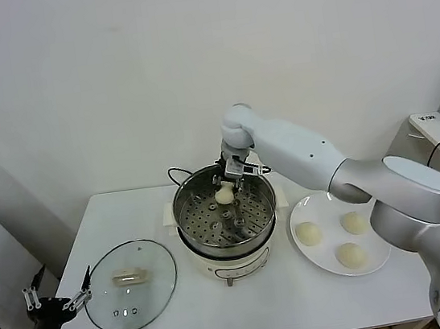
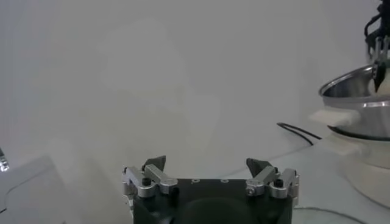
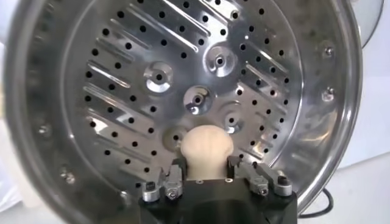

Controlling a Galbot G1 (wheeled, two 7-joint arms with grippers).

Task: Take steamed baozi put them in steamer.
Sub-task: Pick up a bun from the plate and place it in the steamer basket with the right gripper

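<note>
The shiny steel steamer [image 1: 190,217] sits on its white pot base at the table's middle. My right gripper [image 1: 224,186] hangs over its far rim, letting go of a pale baozi [image 1: 224,195] over the perforated bottom. In the right wrist view the baozi [image 3: 207,148] is between the opening fingers [image 3: 175,176] over the steamer's floor [image 3: 122,91]. Three more baozi [image 1: 308,234] lie on the white plate [image 1: 379,261] to the right. My left gripper [image 1: 57,302] is open and idle at the table's left front corner; it also shows in the left wrist view [image 2: 207,167].
A round glass lid [image 1: 130,286] with a white handle lies flat left of the steamer. A black cord [image 1: 174,173] runs behind the pot. A white cabinet [image 1: 435,132] stands at the far left. The steamer's rim [image 2: 350,85] shows far off in the left wrist view.
</note>
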